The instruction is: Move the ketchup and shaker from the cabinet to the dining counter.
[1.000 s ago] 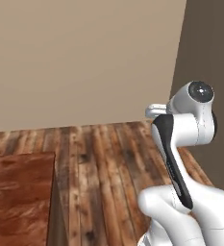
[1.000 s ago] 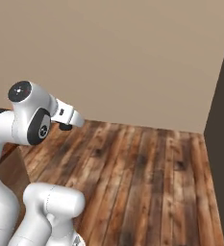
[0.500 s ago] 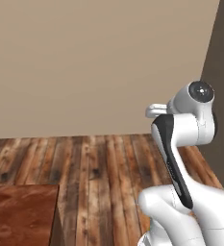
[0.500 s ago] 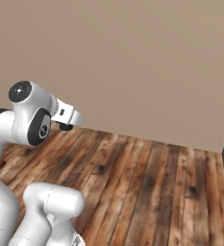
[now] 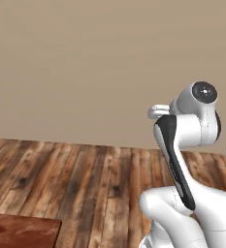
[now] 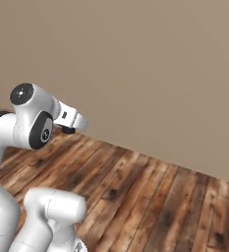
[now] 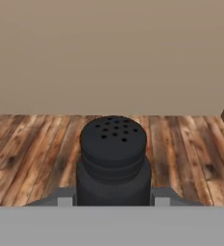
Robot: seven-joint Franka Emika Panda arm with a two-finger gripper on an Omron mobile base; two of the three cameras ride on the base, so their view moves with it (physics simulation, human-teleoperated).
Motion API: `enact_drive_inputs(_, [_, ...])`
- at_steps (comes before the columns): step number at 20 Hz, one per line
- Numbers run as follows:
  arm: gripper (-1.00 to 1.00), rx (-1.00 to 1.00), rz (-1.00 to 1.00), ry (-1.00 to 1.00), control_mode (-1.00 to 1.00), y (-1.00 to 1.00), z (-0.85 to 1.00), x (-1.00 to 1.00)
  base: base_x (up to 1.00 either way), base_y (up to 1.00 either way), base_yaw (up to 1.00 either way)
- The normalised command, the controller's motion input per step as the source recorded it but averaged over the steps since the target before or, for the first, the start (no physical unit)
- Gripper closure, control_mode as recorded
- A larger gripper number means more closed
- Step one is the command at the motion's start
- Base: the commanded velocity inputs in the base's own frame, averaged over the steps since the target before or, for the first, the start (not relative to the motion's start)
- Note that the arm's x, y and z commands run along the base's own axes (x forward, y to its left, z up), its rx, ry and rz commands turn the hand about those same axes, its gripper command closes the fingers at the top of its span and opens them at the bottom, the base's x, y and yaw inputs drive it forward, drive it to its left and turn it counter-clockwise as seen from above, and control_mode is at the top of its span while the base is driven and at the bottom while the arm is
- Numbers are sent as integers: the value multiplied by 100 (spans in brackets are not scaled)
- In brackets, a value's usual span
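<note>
End effector [image 7: 113, 202] gripping the upright black shaker [image 7: 113, 163] at lower centre, while the desk [image 5: 17, 232] corner (lower left) is lying behind and left.

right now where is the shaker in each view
Hand view: the black shaker stands bottom centre, upright between the gripper fingers, holed top facing the camera.
Left base view: no shaker to match here; the arm rises at lower right.
Right base view: no shaker to match here; the arm rises at lower left.
Shared landmark: the wooden plank floor meeting the plain beige wall.
</note>
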Motion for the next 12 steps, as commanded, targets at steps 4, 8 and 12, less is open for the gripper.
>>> enact_drive_inputs(4, [100, 0, 0, 0, 100, 0, 0, 0, 77, -8, 41])
enact_drive_inputs(8, [100, 0, 0, 0, 100, 0, 0, 0, 71, -7, 50])
enact_drive_inputs(12, [100, 0, 0, 0, 100, 0, 0, 0, 70, -6, 52])
